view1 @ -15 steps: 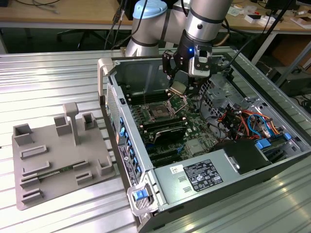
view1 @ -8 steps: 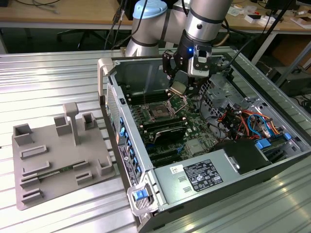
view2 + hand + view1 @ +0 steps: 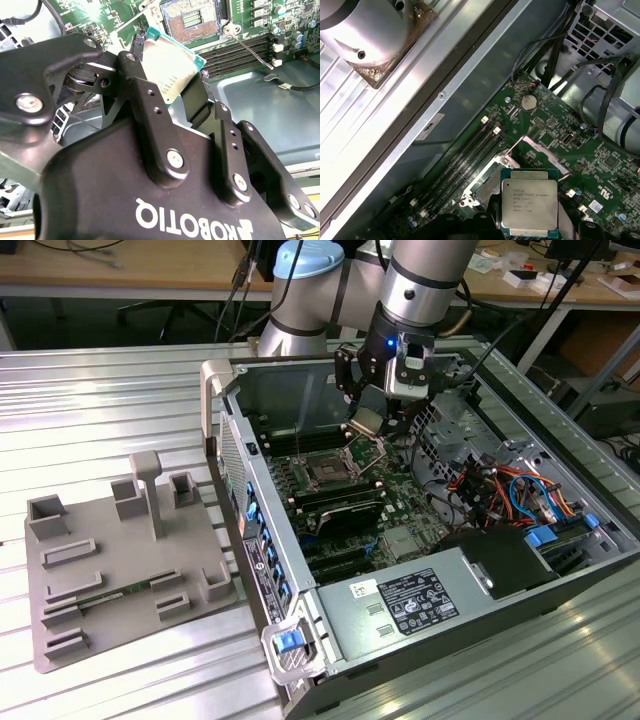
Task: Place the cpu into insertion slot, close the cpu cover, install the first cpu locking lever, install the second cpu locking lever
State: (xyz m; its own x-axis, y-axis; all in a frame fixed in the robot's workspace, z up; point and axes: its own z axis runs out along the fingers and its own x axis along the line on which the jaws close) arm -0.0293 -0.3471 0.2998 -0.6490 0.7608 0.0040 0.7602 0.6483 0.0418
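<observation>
1. Nearest in the exterior view, a grey power supply box point(image 3: 410, 605) sits at the front end of an open computer case point(image 3: 250, 530). The case lies on its side on the ribbed metal tabletop point(image 3: 100, 390).
2. On the exterior view's left, just beside the case, a grey plastic tray point(image 3: 110, 570) with upright holders rests on the tabletop.
3. Further in, the green motherboard point(image 3: 425, 502) covers the floor of the case, with long black memory slots point(image 3: 340, 510) across it.
4. The insertion slot point(image 3: 325, 471) lies beyond those memory slots. In the second wrist view its contact field point(image 3: 192, 20) is bare, and a thin metal lever point(image 3: 250, 49) angles away from its corner over the memory slots.
5. In the first wrist view the cpu cover point(image 3: 545, 154), a silver frame, shows just past the cpu's far edge, swung back off the slot.
6. The gripper point(image 3: 368, 426) hangs over the board just beyond the slot and apart from it. Its black fingers point(image 3: 145, 85) are clamped on two opposite edges of the cpu point(image 3: 167, 60).
7. The cpu is tilted in the exterior view, clear of the board. The first wrist view shows its metal top point(image 3: 529, 205).
8. Behind, the silver robot arm point(image 3: 425, 285) rises out of the case, and wooden desks point(image 3: 120, 265) stand at the back.
</observation>
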